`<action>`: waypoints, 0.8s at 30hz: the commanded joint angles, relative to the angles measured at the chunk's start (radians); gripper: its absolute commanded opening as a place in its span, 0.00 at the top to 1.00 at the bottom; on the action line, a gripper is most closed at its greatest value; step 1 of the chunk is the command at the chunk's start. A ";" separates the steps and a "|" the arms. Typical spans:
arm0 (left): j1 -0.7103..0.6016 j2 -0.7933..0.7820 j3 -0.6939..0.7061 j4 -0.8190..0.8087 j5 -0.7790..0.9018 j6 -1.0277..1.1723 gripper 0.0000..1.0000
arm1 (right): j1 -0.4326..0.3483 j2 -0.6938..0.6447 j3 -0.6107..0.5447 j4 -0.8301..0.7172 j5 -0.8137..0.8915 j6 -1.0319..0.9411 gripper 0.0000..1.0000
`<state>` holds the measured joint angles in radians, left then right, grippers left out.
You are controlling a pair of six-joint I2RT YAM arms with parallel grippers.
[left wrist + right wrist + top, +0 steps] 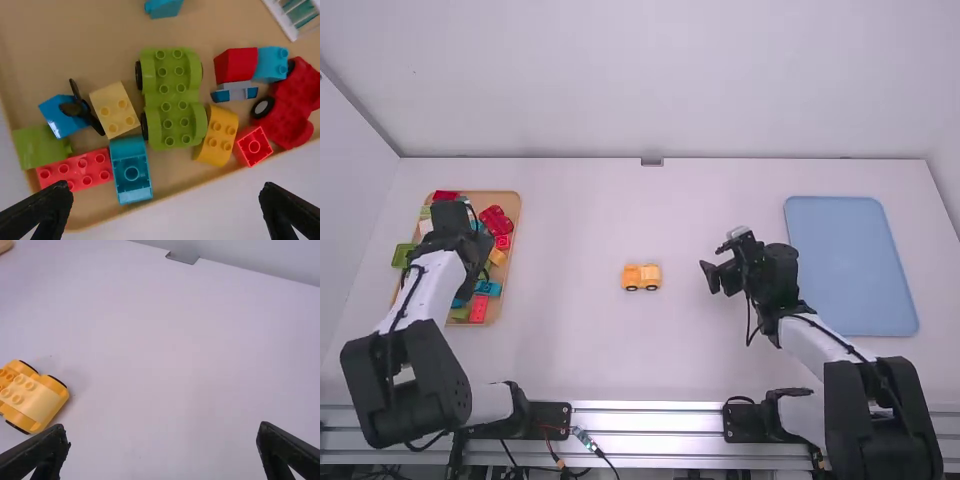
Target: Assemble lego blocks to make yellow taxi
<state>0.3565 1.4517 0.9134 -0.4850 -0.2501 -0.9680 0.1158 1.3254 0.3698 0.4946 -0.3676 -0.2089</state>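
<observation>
Plainly, we have a smooth white table [590,350] before us, with a pale wall [650,80] on the left and another along the far edge, where a small grey plate [652,162] sits near the middle. A silvery metal rail [640,410] runs along the near edge. At the left we see a shallow tan tray [30,50] holding loose blocks: a green wheeled base [172,95], a red wheeled base [295,100], a pale yellow block [114,110], a deeper yellow curved block [218,135] and others in red, blue and green. Above it hangs the left gripper [450,215], its fingers spread, nothing between them. Around the middle of the table, well apart from the tray, we find the yellow taxi [641,277], upright on dark-rimmed wheels. Its body is warm orange-yellow with rounded sides; a paler block tops its right end, and round studs show toward the other end. To its right, apart from it, we see the right gripper [717,262], released and empty. Farthest right lies a flat, light blue mat or tray [850,265] with rounded corners.
</observation>
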 commanded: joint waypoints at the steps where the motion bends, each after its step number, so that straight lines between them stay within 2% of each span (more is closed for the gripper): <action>1: 0.013 0.071 0.066 -0.026 -0.002 -0.027 0.01 | 0.001 -0.015 -0.008 -0.001 0.003 0.003 0.01; 7: 0.063 0.213 0.174 -0.103 0.016 -0.031 0.01 | 0.000 -0.015 -0.008 -0.004 0.002 0.003 0.01; 13: 0.136 0.342 0.245 -0.143 0.104 -0.032 0.01 | 0.018 -0.015 -0.008 -0.004 0.003 0.003 0.01; 16: 0.154 0.380 0.253 -0.142 0.120 -0.033 0.12 | 0.014 -0.015 -0.008 -0.004 0.002 0.003 0.01; 19: 0.153 0.393 0.246 -0.136 0.094 -0.060 0.15 | 0.015 -0.015 -0.008 -0.005 0.002 0.003 0.01; 21: 0.153 0.393 0.238 -0.136 0.085 -0.089 0.23 | 0.019 -0.015 -0.008 -0.005 0.002 0.003 0.01; 24: 0.153 0.393 0.234 -0.139 0.075 -0.114 0.26 | 0.015 -0.015 -0.008 -0.005 0.002 0.003 0.01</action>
<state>0.5106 1.8400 1.1473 -0.6167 -0.1604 -1.0458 0.1307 1.3254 0.3698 0.4911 -0.3668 -0.2089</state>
